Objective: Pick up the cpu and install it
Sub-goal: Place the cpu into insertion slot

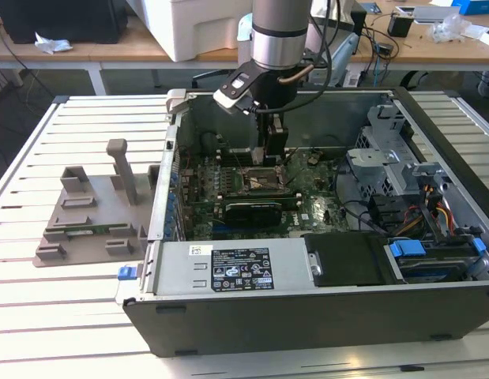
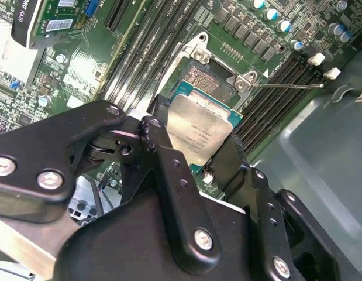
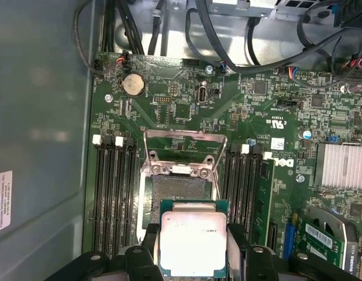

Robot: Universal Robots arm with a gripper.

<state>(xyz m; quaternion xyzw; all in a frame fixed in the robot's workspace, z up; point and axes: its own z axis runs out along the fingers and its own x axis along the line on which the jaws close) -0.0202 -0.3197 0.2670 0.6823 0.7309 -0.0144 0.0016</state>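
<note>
The cpu point(image 3: 192, 243), a silver-topped square with a thin green rim, sits between my gripper's point(image 3: 192, 253) black fingers point(image 3: 147, 253), which are shut on two of its opposite edges. It hangs just above and partly over the open black socket point(image 3: 179, 188) on the green motherboard, whose metal bracket point(image 3: 185, 146) is flipped up. In the second wrist view the cpu point(image 2: 198, 132) is tilted over the socket point(image 2: 207, 79), with the gripper point(image 2: 195, 151) around it. The exterior view shows my gripper point(image 1: 274, 154) lowered inside the computer case, above the socket point(image 1: 256, 180).
RAM slots point(image 3: 113, 199) flank the socket on both sides. The thin socket lever point(image 2: 286, 86) sticks out sideways. A graphics card point(image 1: 256, 209), power supply point(image 1: 244, 264) and cabled drive cage point(image 1: 410, 197) fill the case. A grey holder block point(image 1: 94, 213) stands at the exterior view's left.
</note>
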